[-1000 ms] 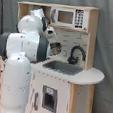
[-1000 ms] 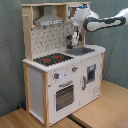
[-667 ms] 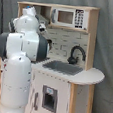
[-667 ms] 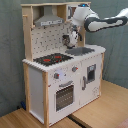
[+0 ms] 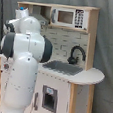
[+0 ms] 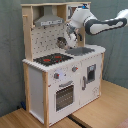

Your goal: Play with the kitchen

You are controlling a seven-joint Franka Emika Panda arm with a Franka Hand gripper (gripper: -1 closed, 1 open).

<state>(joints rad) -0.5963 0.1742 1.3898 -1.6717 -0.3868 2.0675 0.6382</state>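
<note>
The arm (image 6: 100, 24) is further sideways than a second ago, bringing the gripper (image 6: 64, 42) over the hob (image 6: 52, 59) of the kitchen (image 6: 60, 75), beside the sink (image 6: 80, 50). Its fingers are clenched. Probably it is starting to play at the hob.

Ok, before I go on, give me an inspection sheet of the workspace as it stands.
Surface: pale wooden floor, bare where visible.
Job's things: tall white and pale wood toy kitchen, upright; black-red hob, grey sink, black tap, small microwave, grey hood, oven door shut.
Clutter: nothing seen.
Grippers: gripper hangs over the counter between hob and sink.
Cables: nothing seen.
Surroundings: grey curtain behind.
</note>
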